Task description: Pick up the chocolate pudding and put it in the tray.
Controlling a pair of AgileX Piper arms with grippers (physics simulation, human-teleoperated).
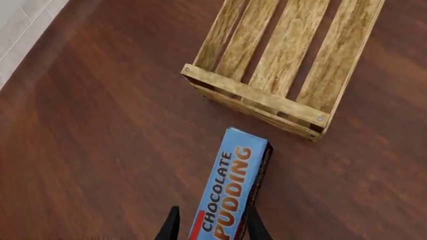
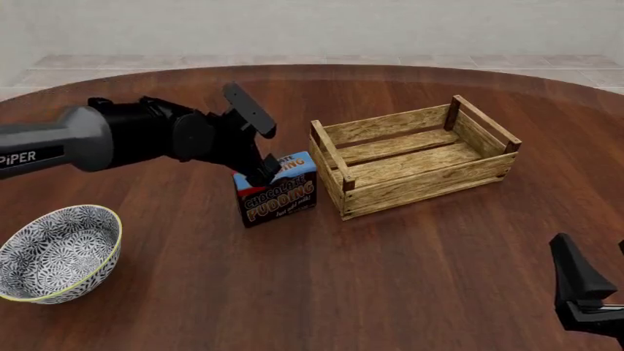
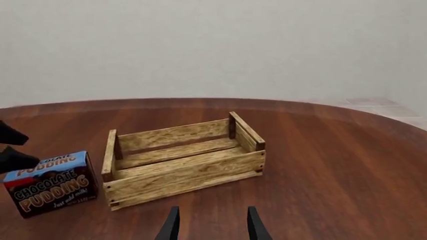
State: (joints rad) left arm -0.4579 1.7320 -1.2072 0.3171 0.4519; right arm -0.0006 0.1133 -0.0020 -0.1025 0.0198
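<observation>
The left gripper (image 2: 261, 172) is open around the chocolate pudding (image 2: 278, 189), one dark finger beside each broad face at the carton's upper left corner. In the left wrist view the fingertips (image 1: 168, 227) flank the carton's narrow blue top edge (image 1: 230, 192), which runs lengthwise away from the gripper toward the tray (image 1: 280, 65). The carton rests on the bench.

The carton is a thin rectangular box standing on a long edge, its long axis roughly level and slightly tilted. Its front face is toward the front camera. The face is dark brown with a blue upper band and a small red patch. Orange lettering reads "CHOCOLATE PUDDING"; smaller white text below reads "Just add milk!".

The tray (image 2: 419, 157) stands just beside the carton, on the carton's right, without contact. It is a rectangular crate of pale, grained wooden slats with darker corner posts and gaps between the floor slats.

The left arm casing is black and grey and is marked "PIPER". A round bowl (image 2: 58, 252) with a black-and-white pattern and a yellowish rim sits at the near left of the bench (image 2: 390, 292), a smooth reddish-brown wooden surface with a curved far edge.

The right gripper (image 3: 212, 225) is parted and holds nothing, low at the near right.
</observation>
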